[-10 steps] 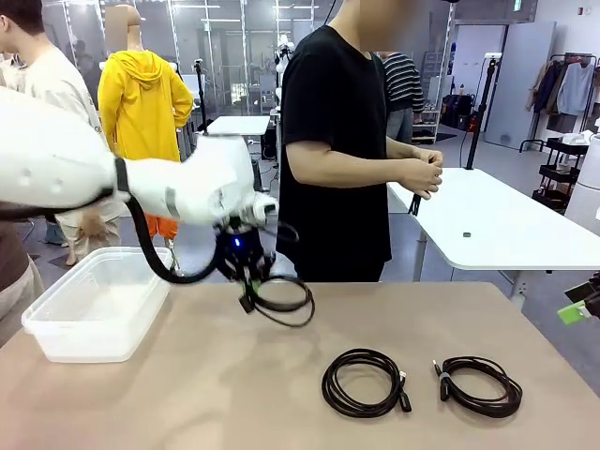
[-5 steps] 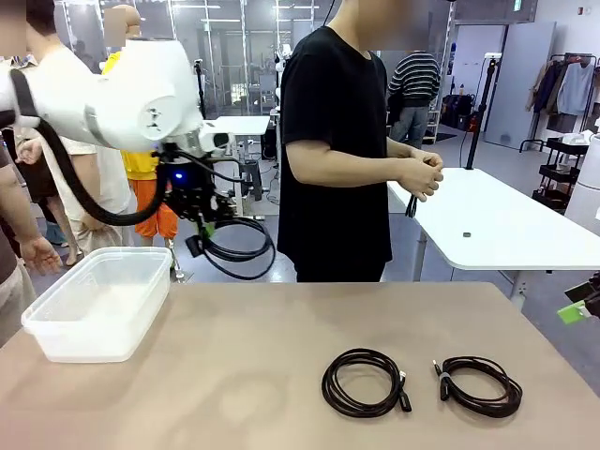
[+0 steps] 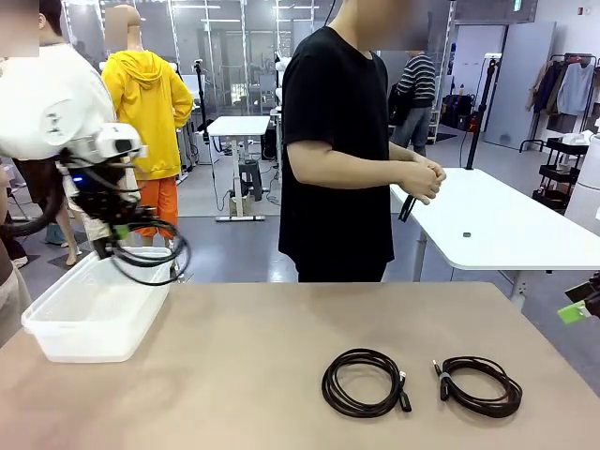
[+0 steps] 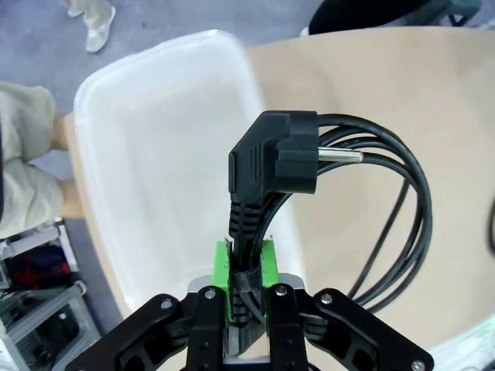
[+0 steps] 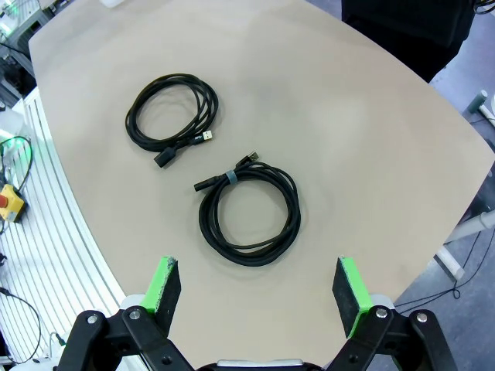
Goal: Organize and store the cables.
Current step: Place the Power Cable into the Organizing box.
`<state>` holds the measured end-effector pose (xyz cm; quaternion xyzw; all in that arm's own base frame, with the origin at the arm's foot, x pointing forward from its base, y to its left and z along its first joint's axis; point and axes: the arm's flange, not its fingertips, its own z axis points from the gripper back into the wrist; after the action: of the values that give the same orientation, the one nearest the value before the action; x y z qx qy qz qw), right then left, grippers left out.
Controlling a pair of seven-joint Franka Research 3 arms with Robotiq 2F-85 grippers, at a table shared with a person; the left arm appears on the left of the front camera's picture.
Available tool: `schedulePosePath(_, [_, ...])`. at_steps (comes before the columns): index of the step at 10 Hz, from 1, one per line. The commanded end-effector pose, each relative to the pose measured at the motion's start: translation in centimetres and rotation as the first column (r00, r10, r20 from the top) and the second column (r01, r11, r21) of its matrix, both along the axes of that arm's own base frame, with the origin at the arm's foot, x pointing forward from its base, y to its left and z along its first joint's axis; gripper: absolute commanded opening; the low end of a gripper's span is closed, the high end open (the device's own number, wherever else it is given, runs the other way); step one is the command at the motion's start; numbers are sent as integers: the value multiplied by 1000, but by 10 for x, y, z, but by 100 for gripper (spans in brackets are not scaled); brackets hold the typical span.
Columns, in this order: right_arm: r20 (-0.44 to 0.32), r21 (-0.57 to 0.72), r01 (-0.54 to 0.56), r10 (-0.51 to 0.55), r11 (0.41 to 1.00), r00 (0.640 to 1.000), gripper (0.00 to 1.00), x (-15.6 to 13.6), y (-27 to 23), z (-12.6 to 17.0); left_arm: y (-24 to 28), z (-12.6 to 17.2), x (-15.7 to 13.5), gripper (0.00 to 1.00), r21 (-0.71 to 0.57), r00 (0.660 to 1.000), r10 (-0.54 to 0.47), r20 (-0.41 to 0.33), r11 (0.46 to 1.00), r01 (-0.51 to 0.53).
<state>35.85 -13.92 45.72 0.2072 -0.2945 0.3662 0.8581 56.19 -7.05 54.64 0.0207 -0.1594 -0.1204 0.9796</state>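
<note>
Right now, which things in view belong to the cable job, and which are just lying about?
Job:
- power cable coil, held shut in the left gripper at the clear bin
- middle coil
- right-hand coil beside it
- black cord in the person's hands, probably

Not the job:
- white table behind
- small dark item on it
- black cart far right

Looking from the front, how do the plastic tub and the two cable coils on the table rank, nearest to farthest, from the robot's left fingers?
From the left fingers, shut on the held cable:
1. plastic tub, just beneath, at the table's left end.
2. middle coil, front centre.
3. right coil, farther right.
</note>
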Motion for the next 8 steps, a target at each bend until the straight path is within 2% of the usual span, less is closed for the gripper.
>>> schedulePosePath(1, [-6, 19, 11, -11, 1000, 1000, 100, 2, 1, 2, 46, -7, -18, 0, -48, 1000, -4, 17, 999, 4])
schedulePosePath(3, [-6, 19, 11, -11, 1000, 1000, 100, 2, 1, 2, 82, -20, -19, 0, -54, 1000, -11, 14, 998, 12])
schedulePosePath(5, [-6, 19, 11, -11, 1000, 1000, 100, 2, 1, 2, 104, -37, -12, 0, -20, 999, 27, 30, 999, -27])
schedulePosePath(7, [-6, 19, 11, -11, 1000, 1000, 100, 2, 1, 2, 119, -71, -2, 0, -59, 996, 63, 57, 996, -59])
schedulePosePath(8, [-6, 19, 11, -11, 1000, 1000, 100, 2, 1, 2, 118, -84, 2, 0, -47, 997, 62, 39, 997, -60])
